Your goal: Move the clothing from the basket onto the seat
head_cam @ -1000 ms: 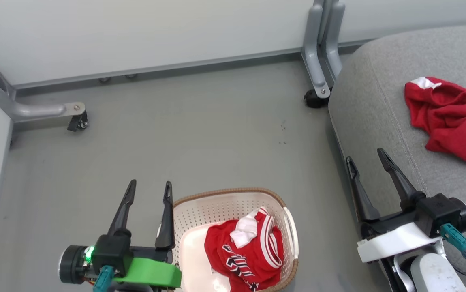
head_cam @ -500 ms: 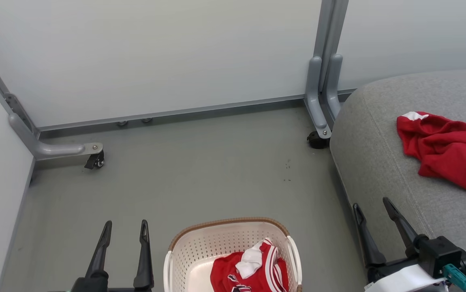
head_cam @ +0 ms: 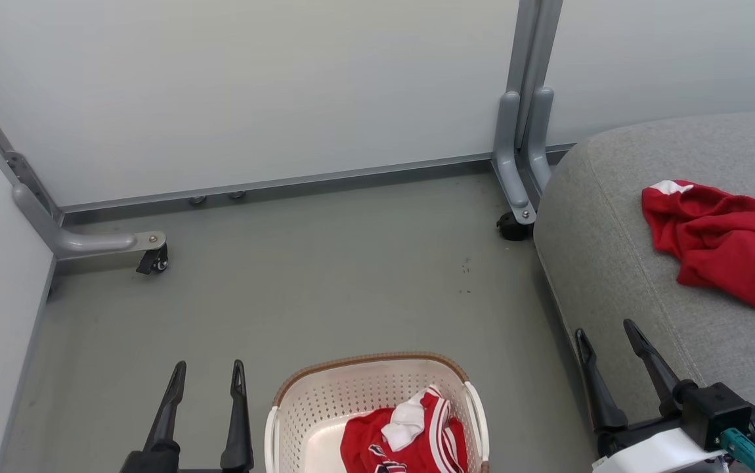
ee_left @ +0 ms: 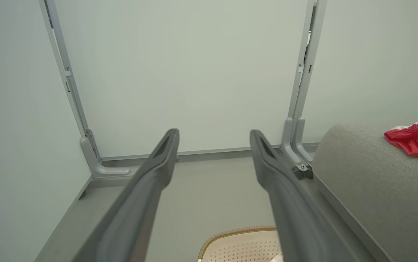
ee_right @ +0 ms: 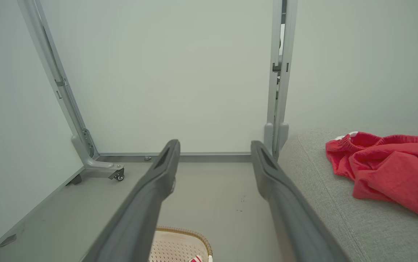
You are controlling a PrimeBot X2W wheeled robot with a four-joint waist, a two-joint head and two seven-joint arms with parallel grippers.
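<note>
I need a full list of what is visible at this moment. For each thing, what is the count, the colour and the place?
basket: 1, cream-white with brown rim, on the floor, near centre
jersey: 1, red with white stripes, inside the basket
red garment: 1, red with white trim, lying on the seat
seat: 1, grey, at the right
frame feet: 2, grey metal with black castors, by the panels
wall panels: pale, behind
floor: grey
left claw: 1, dark, open, left of the basket
right claw: 1, dark, open, at the seat's edge

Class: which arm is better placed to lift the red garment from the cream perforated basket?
Probably right: the open right claw hangs beside the grey fabric seat, and the red striped garment lies rightward in the cream perforated basket.
</note>
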